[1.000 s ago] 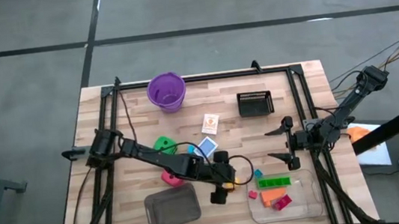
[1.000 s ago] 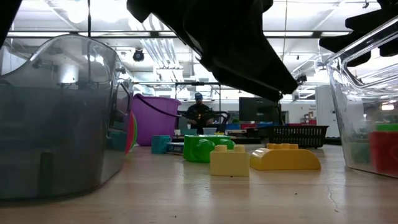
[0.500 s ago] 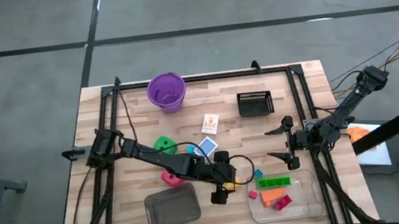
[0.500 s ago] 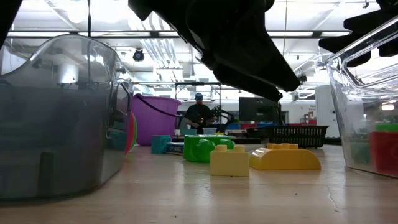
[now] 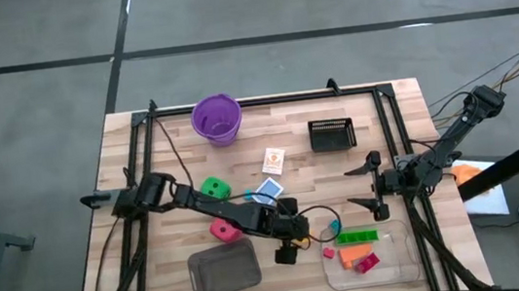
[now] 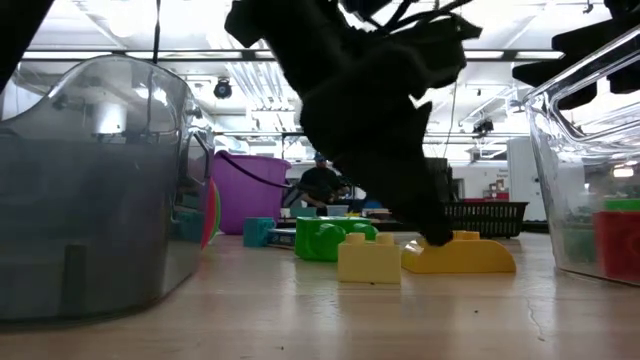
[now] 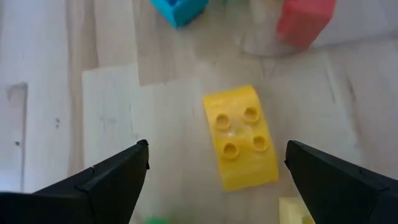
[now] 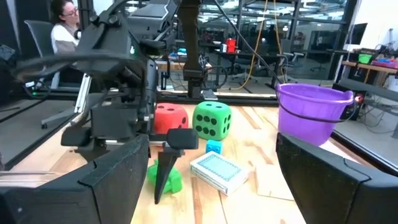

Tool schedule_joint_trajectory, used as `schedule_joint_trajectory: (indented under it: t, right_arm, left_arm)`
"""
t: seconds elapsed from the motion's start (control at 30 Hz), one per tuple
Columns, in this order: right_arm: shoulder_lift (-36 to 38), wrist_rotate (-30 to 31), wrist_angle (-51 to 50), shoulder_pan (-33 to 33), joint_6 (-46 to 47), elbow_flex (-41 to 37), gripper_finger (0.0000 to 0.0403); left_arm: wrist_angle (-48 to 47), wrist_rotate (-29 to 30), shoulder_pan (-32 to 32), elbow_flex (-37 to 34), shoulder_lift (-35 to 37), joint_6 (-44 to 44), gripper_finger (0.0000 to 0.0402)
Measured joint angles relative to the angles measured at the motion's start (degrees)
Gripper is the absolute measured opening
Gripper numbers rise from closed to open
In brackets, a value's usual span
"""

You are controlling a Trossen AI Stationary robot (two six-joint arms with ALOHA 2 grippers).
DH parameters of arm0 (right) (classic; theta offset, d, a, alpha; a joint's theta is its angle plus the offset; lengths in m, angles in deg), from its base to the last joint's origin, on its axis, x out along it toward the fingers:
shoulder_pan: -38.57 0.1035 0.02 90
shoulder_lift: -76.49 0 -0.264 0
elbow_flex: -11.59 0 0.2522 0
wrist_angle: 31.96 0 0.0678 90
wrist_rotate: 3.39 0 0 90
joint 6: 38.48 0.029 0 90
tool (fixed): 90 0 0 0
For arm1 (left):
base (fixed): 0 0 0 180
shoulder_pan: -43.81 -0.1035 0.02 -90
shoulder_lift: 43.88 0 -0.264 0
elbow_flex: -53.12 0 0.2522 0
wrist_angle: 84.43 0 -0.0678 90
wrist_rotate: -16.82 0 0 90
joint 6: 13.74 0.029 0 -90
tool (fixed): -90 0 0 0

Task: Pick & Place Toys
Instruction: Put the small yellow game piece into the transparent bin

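Observation:
A yellow curved brick with four studs lies flat on the wooden table. My left gripper hangs low over it, open and slanting down, with one finger on each side of the brick and a gap on both sides. In the low view one dark finger hangs just in front of this brick, beside a smaller yellow brick. My left gripper is near the table's middle front. At the right edge my right gripper waits, open and level.
A clear tray with green, orange and red bricks stands just right of my left gripper, and a grey tray just left. Farther back lie a blue brick, a red die, a green die, cards, a purple cup and a black basket.
My left gripper has sunk toward the table and tipped more steeply downward over the yellow curved brick. In the low view its finger now hangs down beside that brick. The bricks have not moved.

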Motion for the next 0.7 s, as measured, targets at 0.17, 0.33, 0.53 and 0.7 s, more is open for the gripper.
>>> schedule_joint_trajectory:
  t: [0.17,0.33,0.53,0.7]
  right_arm:
    - [0.0,0.2,0.0,0.0,0.0,0.1,0.0346]
    - [0.0,0.8,-0.2,0.0,0.0,0.1,0.0346]
    - [-0.1,0.8,-0.4,0.0,0.2,0.3,0.0346]
    - [-0.5,0.8,-0.4,0.0,0.3,0.3,0.0346]
  left_arm:
    - [1.9,-1.9,-0.1,0.2,-2.2,-1.1,0.0377]
    - [1.8,-2.5,-0.2,2.6,-4.9,-2.3,0.0377]
    - [1.0,-1.4,-0.5,3.4,-5.5,-3.4,0.0368]
    - [1.0,-0.8,-0.6,3.4,-5.5,-4.3,0.03]
